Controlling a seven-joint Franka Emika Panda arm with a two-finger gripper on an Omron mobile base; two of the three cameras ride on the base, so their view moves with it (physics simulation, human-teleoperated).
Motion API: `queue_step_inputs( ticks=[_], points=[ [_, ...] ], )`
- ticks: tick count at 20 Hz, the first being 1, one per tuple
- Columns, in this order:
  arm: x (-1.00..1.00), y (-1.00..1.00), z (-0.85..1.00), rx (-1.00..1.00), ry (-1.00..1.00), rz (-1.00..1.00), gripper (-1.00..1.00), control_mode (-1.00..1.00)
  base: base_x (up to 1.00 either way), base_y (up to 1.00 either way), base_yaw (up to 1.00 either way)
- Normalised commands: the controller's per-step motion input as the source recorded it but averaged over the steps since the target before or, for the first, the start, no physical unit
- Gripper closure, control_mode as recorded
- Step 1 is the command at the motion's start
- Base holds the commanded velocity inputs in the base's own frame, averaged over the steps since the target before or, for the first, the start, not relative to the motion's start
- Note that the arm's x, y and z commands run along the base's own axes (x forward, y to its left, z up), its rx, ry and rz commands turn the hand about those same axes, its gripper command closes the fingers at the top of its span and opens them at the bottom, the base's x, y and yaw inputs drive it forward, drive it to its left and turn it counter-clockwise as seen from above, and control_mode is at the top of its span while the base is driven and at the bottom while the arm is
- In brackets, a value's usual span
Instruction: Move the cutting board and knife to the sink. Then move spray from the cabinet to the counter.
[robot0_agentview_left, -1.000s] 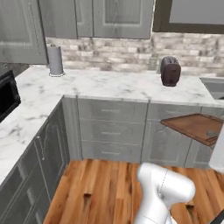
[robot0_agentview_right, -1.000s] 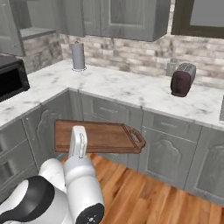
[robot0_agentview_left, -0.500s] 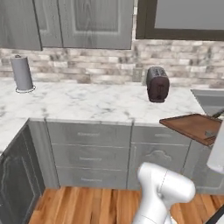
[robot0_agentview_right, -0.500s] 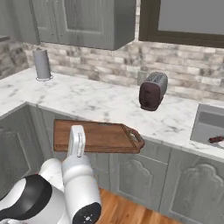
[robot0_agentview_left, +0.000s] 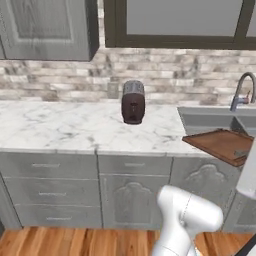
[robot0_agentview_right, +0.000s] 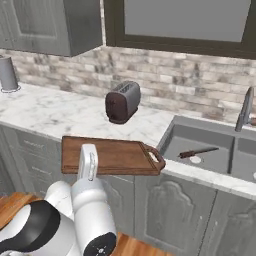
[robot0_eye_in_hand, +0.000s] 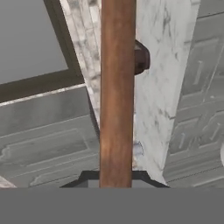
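Left base view: the white arm rises at 5 o'clock. The cutting board (robot0_agentview_left: 221, 143) hangs level in the air at 3 o'clock, in front of the sink (robot0_agentview_left: 210, 120) and above the front edge of the bench (robot0_agentview_left: 65, 125). A dark toaster (robot0_agentview_left: 133, 102) stands on the marble near the centre, and the tap (robot0_agentview_left: 241, 90) curves up at 2 o'clock. A grey wall cabinet (robot0_agentview_left: 47, 27) with its door shut sits at 10 o'clock.

Right base view: the board (robot0_agentview_right: 112, 155) lies flat in mid-air just below centre, its loop handle pointing toward 3 o'clock at the sink basin (robot0_agentview_right: 200, 150). The arm's white link crosses in front of its near long edge, and the end effector (robot0_agentview_right: 88, 165) meets the board there, closed on that edge. The knife (robot0_agentview_right: 196, 152) lies on the basin floor at 3 o'clock, beside the drain. The toaster (robot0_agentview_right: 122, 102) stands on the bench (robot0_agentview_right: 45, 110) behind the board, and a paper towel roll (robot0_agentview_right: 7, 74) stands at 9 o'clock.

Hand view: the board (robot0_eye_in_hand: 116, 87) shows edge-on as a reddish-brown strip running from 12 o'clock down to the dark fingertips (robot0_eye_in_hand: 87, 178) at 6 o'clock, which clamp it from both sides. The toaster (robot0_eye_in_hand: 141, 57) peeks out at 1 o'clock beside the marble bench (robot0_eye_in_hand: 155, 87).
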Motion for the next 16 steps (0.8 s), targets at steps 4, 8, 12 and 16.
queue_step_inputs(
  ticks=[4, 8, 12, 16],
  points=[
    [0.00, 0.00, 0.00, 0.00, 0.00, 0.00, 1.00, 1.00, 0.46, -1.00, -0.03],
    [0.00, 0.00, 0.00, 0.00, 0.00, 0.00, 1.00, 1.00, 0.99, -0.92, 0.00],
    [0.00, 0.00, 0.00, 0.00, 0.00, 0.00, 1.00, 1.00, 1.00, 0.03, -0.05],
    [0.00, 0.00, 0.00, 0.00, 0.00, 0.00, 1.00, 1.00, 1.00, 0.00, -0.08]
  ],
)
